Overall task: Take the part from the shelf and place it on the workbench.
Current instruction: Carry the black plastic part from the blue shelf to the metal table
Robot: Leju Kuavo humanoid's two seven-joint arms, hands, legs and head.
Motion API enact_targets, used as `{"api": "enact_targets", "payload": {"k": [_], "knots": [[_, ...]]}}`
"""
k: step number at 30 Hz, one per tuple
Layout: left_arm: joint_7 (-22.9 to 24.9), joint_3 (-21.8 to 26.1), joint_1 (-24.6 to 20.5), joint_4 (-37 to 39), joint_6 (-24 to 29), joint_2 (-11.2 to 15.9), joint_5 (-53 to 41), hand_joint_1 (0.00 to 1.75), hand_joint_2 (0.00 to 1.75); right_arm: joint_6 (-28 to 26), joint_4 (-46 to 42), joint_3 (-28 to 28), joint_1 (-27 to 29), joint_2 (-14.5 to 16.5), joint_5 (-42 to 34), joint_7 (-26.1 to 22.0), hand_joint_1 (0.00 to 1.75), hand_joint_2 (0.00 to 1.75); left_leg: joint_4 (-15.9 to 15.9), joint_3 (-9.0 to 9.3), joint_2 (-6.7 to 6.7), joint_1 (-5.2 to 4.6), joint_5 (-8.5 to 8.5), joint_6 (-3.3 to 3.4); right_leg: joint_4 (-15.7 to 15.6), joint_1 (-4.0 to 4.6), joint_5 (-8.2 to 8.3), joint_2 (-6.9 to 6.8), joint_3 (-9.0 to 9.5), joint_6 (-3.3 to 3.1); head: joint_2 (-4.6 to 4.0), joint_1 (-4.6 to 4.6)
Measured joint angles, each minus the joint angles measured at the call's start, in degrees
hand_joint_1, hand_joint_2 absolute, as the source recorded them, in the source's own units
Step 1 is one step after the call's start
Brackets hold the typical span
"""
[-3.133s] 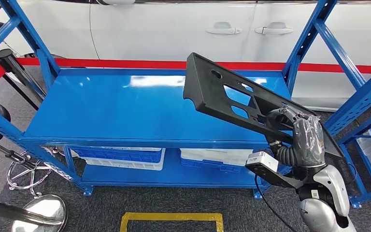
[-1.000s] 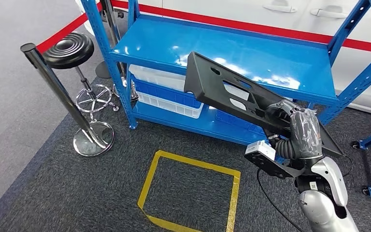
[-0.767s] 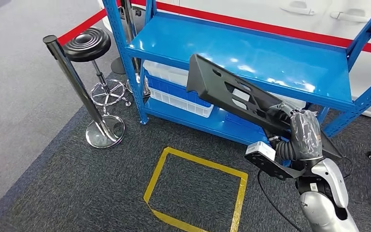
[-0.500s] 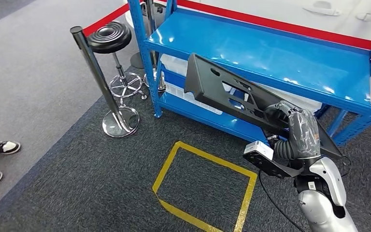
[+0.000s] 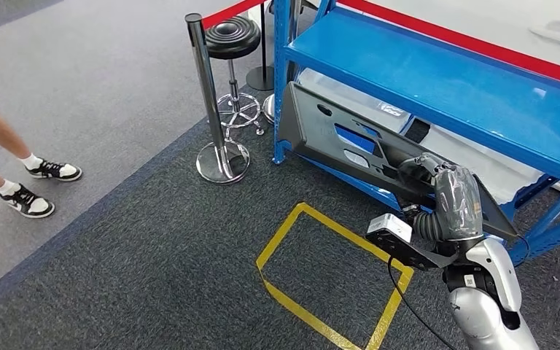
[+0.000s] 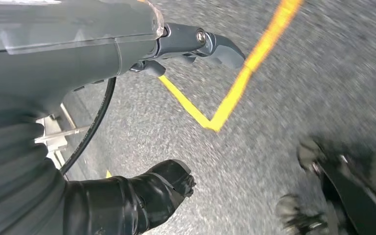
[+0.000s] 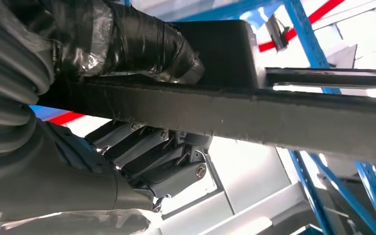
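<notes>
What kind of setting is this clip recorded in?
Probably a car-plant demo or training floor: blue steel shelving, a yellow taped floor square, and a chrome barrier post with a red rope. The right hand holds a black car trim panel.

No text, label, brand or number can be read on anything here.

I've got the part (image 5: 350, 146) in my right hand (image 5: 429, 179), up in front of the shelf (image 5: 437, 80). Post (image 5: 208, 95) and stool (image 5: 232, 40) stand left of the shelf, floor square (image 5: 328, 270) below the part, bins (image 5: 379, 109) on the lower level. Person's shoes (image 5: 40, 186) far left.
</notes>
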Motion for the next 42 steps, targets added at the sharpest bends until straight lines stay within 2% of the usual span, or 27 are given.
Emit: {"api": "enact_targets", "payload": {"k": [1,2,3,5,6,9,17,19,20,21,22,23,25,26,27,28,29,31,33,34,35,36,37,38,39,40,42], "knots": [[0.1,0.0,0.0,0.0,0.0,0.0,0.0,0.00,1.75,0.0,0.1,0.0,0.0,0.0,0.0,0.0,1.75,1.75,0.2,-0.96,-0.75,-0.08,0.62,-0.07,-0.4,0.10,1.02,0.09,1.34,-0.24,0.00,-0.01],[0.2,0.0,0.0,0.0,0.0,0.0,0.1,0.00,1.75,0.0,0.1,0.0,0.0,0.0,0.0,0.0,1.75,1.75,0.5,-1.90,-1.52,-0.11,1.23,-0.17,-2.9,0.16,2.60,0.48,3.66,-0.52,0.00,-0.01],[0.2,0.0,0.0,0.0,0.0,0.0,0.1,0.00,1.75,0.0,0.1,0.0,-0.1,0.0,0.0,0.0,1.75,1.75,0.8,-2.76,-2.25,-0.07,1.82,-0.32,-6.8,0.19,3.53,1.71,6.43,-0.88,0.00,-0.02],[0.3,0.0,-0.1,0.0,0.0,-0.1,0.1,0.00,1.75,0.0,0.2,0.0,-0.2,0.0,0.0,0.0,1.75,1.75,1.1,-3.95,-3.66,-0.10,3.08,-0.78,-13.8,0.24,3.75,4.46,10.76,-1.29,0.01,-0.03],[0.3,0.0,-0.1,0.0,0.0,-0.1,0.1,0.00,1.75,0.0,0.2,0.0,-0.2,0.0,0.0,0.0,1.75,1.75,0.9,-4.26,-4.37,-0.08,3.78,-1.12,-15.5,0.32,3.36,5.25,11.59,-1.39,0.01,-0.04],[0.4,0.0,0.2,0.0,0.0,0.0,0.2,0.00,1.75,0.0,0.3,0.1,-0.4,0.0,0.0,0.0,1.75,1.75,0.1,-4.54,-6.01,0.02,5.42,-1.94,-15.9,0.60,3.85,4.19,11.38,-1.48,0.01,-0.01],[0.4,0.0,0.3,0.0,0.0,0.0,0.2,0.00,1.75,0.0,0.3,0.1,-0.5,0.1,0.0,0.0,1.75,1.75,-0.2,-4.67,-6.71,-0.20,5.99,-2.27,-16.1,0.47,4.30,3.55,11.13,-1.68,0.00,0.03],[0.4,0.0,0.4,0.1,-0.1,0.0,0.2,0.00,1.75,0.0,0.3,0.2,-0.6,0.1,0.0,0.1,1.75,1.75,0.1,-5.04,-5.52,-0.38,5.27,-2.42,-16.5,0.11,5.05,2.50,10.60,-2.07,0.00,-0.01],[0.4,0.0,0.4,0.2,-0.1,0.0,0.2,0.00,1.75,0.0,0.4,0.2,-0.6,0.2,0.0,0.1,1.75,1.75,0.8,-5.39,-4.27,-0.39,4.05,-2.48,-16.6,-0.04,5.54,1.90,10.20,-2.41,0.00,-0.10],[0.4,0.0,0.2,0.2,-0.1,0.0,0.2,0.00,1.75,0.0,0.4,0.2,-0.6,0.2,0.0,0.1,1.75,1.75,2.2,-5.87,-2.59,-0.31,1.95,-2.55,-16.7,-0.06,6.03,1.22,9.75,-2.72,0.00,-0.19],[0.4,0.0,0.2,0.2,-0.1,0.0,0.2,0.00,1.75,-0.1,0.4,0.2,-0.6,0.3,0.0,0.1,1.75,1.75,6.3,-6.62,-1.18,-0.02,-1.39,-2.89,-16.6,0.02,6.76,0.25,8.84,-2.87,0.00,-0.25],[0.4,0.0,0.1,0.2,-0.1,0.0,0.3,0.00,1.75,-0.1,0.4,0.3,-0.5,0.3,0.0,0.1,1.75,1.75,10.2,-6.31,0.06,0.46,-3.06,-3.38,-16.4,0.13,7.74,-1.34,7.28,-2.79,0.00,-0.31],[-0.3,0.0,-0.1,0.1,-0.7,0.1,0.3,0.00,1.75,-0.2,0.5,0.3,-0.5,0.3,0.0,0.1,1.75,1.75,8.8,0.99,3.71,0.89,-6.35,-3.93,-15.8,0.32,9.91,-5.34,4.11,-1.88,0.00,-0.28],[-0.8,0.0,-0.2,0.1,-1.2,0.1,0.4,0.00,1.75,-0.2,0.5,0.3,-0.5,0.3,0.0,0.1,1.75,1.75,4.4,5.12,4.93,0.70,-6.20,-3.59,-15.6,0.30,10.68,-6.94,3.19,-1.28,0.00,-0.26],[-1.3,0.0,-0.1,0.0,-1.7,0.2,0.5,0.00,1.75,-0.3,0.5,0.3,-0.5,0.3,-0.1,0.0,1.75,1.75,0.1,8.14,5.82,0.28,-7.30,-2.96,-15.6,0.21,11.27,-8.07,2.99,-0.74,0.00,-0.24],[-1.6,0.0,0.0,0.0,-1.9,0.3,0.6,0.00,1.75,-0.3,0.5,0.3,-0.5,0.3,-0.1,0.0,1.75,1.75,-1.1,8.21,5.33,-0.03,-7.46,-2.22,-15.7,0.09,11.65,-8.87,3.05,-0.31,0.00,-0.20],[-1.7,0.0,0.2,0.0,-2.2,0.3,0.6,0.00,1.75,-0.3,0.5,0.3,-0.6,0.3,-0.2,0.0,1.75,1.75,-1.3,7.90,4.75,-0.06,-6.99,-1.59,-15.6,-0.13,11.79,-8.84,3.01,0.15,0.00,-0.21],[-1.7,0.0,0.3,0.0,-2.5,0.3,0.8,0.00,1.75,-0.4,0.5,0.4,-0.5,0.3,-0.3,-0.1,1.75,1.75,-1.8,7.48,3.57,-0.01,-5.87,-0.48,-13.2,-0.42,9.70,-5.67,2.04,0.59,0.00,-0.17],[-1.7,0.0,0.2,0.0,-2.6,0.3,0.9,0.00,1.75,-0.4,0.7,0.3,-0.4,0.3,-0.4,-0.2,1.75,1.75,-1.7,6.68,2.49,-0.08,-5.00,0.36,-6.5,-0.38,5.11,-1.42,-0.58,0.55,0.00,-0.14],[-1.7,0.0,0.2,0.0,-2.6,0.3,1.0,0.00,1.75,-0.4,0.8,0.3,-0.3,0.3,-0.4,-0.2,1.75,1.75,-1.5,6.13,1.86,-0.21,-4.68,0.60,-2.8,-0.27,3.26,-0.53,-1.91,0.47,0.00,-0.13],[-1.6,0.0,0.2,0.0,-2.6,0.3,1.0,0.00,1.75,-0.3,0.8,0.3,-0.2,0.3,-0.4,-0.2,1.75,1.75,-1.2,5.58,1.10,-0.36,-4.43,0.71,-0.4,-0.16,2.36,-0.15,-2.67,0.38,0.00,-0.14],[-1.6,0.0,0.2,0.0,-2.5,0.3,1.0,0.00,1.75,-0.3,0.9,0.3,-0.1,0.3,-0.4,-0.2,1.75,1.75,-0.9,5.06,0.26,-0.48,-4.23,0.73,0.0,-0.08,2.60,0.01,-2.41,0.23,0.00,-0.14],[-1.6,0.0,0.2,0.0,-2.5,0.3,1.0,0.00,1.75,-0.3,1.0,0.3,0.0,0.3,-0.4,-0.2,1.75,1.75,-0.5,4.64,-0.62,-0.56,-4.12,0.71,-1.8,0.01,3.80,0.18,-1.06,0.00,0.00,-0.15],[-1.6,0.0,0.2,0.0,-2.5,0.3,1.0,0.00,1.75,-0.3,1.0,0.3,0.0,0.3,-0.4,-0.2,1.75,1.75,-0.1,4.28,-1.49,-0.60,-4.07,0.68,-5.3,0.12,5.56,0.78,1.15,-0.33,0.00,-0.14],[-1.6,0.0,0.2,0.0,-2.5,0.3,1.0,0.00,1.75,-0.3,1.0,0.3,0.0,0.3,-0.4,-0.2,1.75,1.75,0.3,3.91,-2.26,-0.68,-4.06,0.59,-9.0,0.19,6.77,1.99,3.35,-0.70,0.00,-0.16],[-1.6,-0.1,0.2,0.0,-2.5,0.2,1.0,0.00,1.75,-0.4,1.0,0.3,-0.1,0.3,-0.4,-0.2,1.75,1.75,0.8,3.50,-3.00,-0.69,-4.02,0.45,-12.1,0.23,7.55,3.04,4.98,-0.96,0.00,-0.16],[-1.5,-0.1,0.2,0.0,-2.5,0.1,0.9,0.00,1.75,-0.4,1.0,0.3,0.0,0.2,-0.4,-0.2,1.75,1.75,1.2,2.64,-4.31,-0.52,-3.74,-0.14,-14.6,0.35,7.59,4.02,6.00,-1.24,0.01,-0.16]]}}
